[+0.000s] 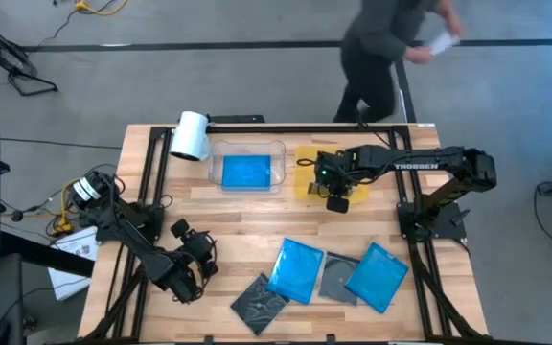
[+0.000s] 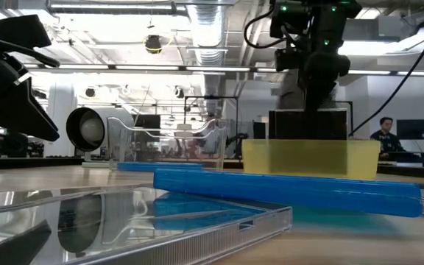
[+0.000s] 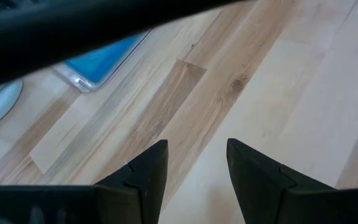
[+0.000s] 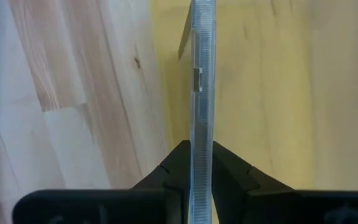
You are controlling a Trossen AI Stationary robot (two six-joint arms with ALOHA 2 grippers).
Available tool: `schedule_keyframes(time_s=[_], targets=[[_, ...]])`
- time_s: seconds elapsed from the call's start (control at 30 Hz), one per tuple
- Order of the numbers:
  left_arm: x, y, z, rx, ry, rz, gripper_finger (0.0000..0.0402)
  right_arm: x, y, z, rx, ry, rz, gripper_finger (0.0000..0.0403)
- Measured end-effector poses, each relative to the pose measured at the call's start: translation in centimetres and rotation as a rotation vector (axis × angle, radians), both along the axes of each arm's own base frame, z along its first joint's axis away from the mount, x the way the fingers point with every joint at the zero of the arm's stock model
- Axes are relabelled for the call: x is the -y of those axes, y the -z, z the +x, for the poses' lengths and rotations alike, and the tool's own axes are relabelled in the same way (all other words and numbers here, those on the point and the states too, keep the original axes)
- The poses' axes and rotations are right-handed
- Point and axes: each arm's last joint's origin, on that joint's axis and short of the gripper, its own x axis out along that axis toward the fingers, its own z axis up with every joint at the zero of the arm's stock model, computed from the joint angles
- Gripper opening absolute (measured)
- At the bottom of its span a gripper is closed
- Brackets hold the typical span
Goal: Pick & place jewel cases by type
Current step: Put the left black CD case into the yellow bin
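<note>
My right gripper (image 1: 338, 196) hangs over the yellow tray (image 1: 307, 182) at the table's far middle, shut on a grey-clear jewel case (image 4: 202, 74) that shows edge-on. In the low view this case (image 2: 308, 125) stands dark behind the tray's front wall (image 2: 311, 158). One blue jewel case (image 1: 247, 171) lies flat in the clear tray (image 1: 278, 153). Two blue cases (image 1: 298, 268) (image 1: 377, 276) and two grey ones (image 1: 260, 299) (image 1: 338, 278) lie near the front edge, partly overlapping. My left gripper (image 3: 196, 168) is open over bare wood at the front left. My right gripper pinches the case's upper edge (image 4: 202, 146) between its two fingers, one on each flat face. The fingers come from above, pointing down. The case hangs upright below them with its lower part (image 2: 308, 134) inside the yellow tray; whether it touches the tray's floor I cannot tell.
A white cylinder (image 1: 190, 136) lies at the far left corner beside the clear tray. Black frame rails (image 1: 420, 259) run along the table's sides. A person (image 1: 381, 57) stands beyond the far edge. Bare wood lies in the table's middle (image 1: 247, 225).
</note>
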Motion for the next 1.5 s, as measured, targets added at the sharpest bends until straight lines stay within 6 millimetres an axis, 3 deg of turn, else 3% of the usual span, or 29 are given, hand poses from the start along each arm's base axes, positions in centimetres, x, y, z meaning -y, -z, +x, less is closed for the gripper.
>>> schedule_keyframes(time_s=[0.33,1.2,1.5], targets=[[-0.4,0.0,0.7,-0.009,0.001,0.0,0.016,0.3,0.0,0.0,0.013,-0.046,0.057,0.003],[-0.5,0.1,0.8,-0.011,-0.005,-0.002,0.016,1.3,0.0,0.0,0.021,-0.081,0.012,0.0048],[-0.5,0.1,0.8,-0.011,-0.005,-0.002,0.016,1.3,0.0,-0.1,0.021,-0.082,0.014,0.0114]])
